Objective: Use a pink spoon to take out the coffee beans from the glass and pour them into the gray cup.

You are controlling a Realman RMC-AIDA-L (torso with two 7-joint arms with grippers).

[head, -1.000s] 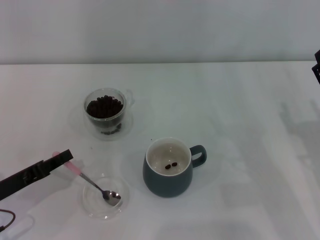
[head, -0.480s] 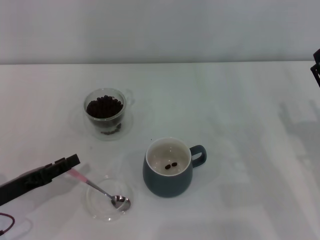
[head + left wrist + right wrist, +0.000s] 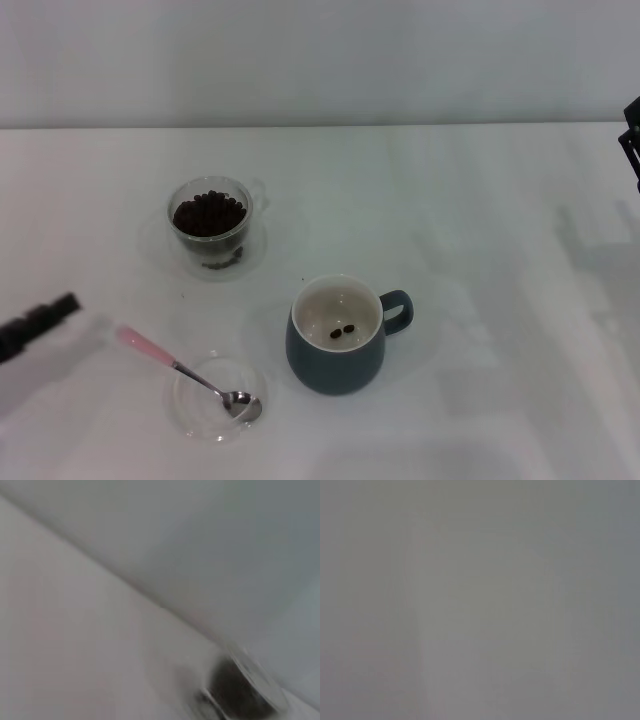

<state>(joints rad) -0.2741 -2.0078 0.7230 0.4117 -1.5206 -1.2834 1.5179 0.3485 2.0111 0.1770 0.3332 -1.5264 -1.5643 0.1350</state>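
The pink spoon (image 3: 185, 372) lies free on the table, its silver bowl resting in a flat clear dish (image 3: 197, 417) and its pink handle pointing out to the left. The glass (image 3: 211, 238) holds a heap of coffee beans (image 3: 208, 212) at the back left; it also shows blurred in the left wrist view (image 3: 242, 690). The gray cup (image 3: 335, 352) stands right of the dish with two beans (image 3: 342, 330) inside. My left gripper (image 3: 40, 318) is at the left edge, apart from the spoon's handle. My right gripper (image 3: 632, 135) is parked at the far right edge.
The white table (image 3: 480, 250) runs back to a pale wall. The glass stands on a thin clear saucer (image 3: 158, 250).
My left gripper let go of the spoon's pink handle and pulled back to the left. The spoon shifted slightly right in the dish and now lies still.
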